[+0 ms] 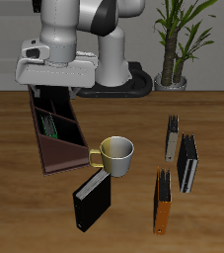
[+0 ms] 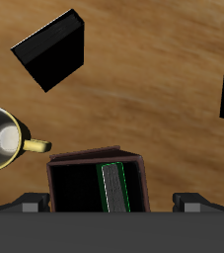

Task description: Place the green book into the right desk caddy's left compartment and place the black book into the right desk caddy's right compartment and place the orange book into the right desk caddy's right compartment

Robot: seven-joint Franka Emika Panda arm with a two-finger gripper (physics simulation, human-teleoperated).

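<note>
Yellow mug (image 1: 116,154) touches the right desk caddy (image 1: 54,133); tool (image 1: 52,91) state unclear.

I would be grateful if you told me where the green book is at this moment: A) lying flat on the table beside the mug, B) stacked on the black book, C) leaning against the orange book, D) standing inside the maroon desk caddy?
D: the green book shows on edge, green cover edges and page block visible, inside the right desk caddy, directly below the arm.
</note>
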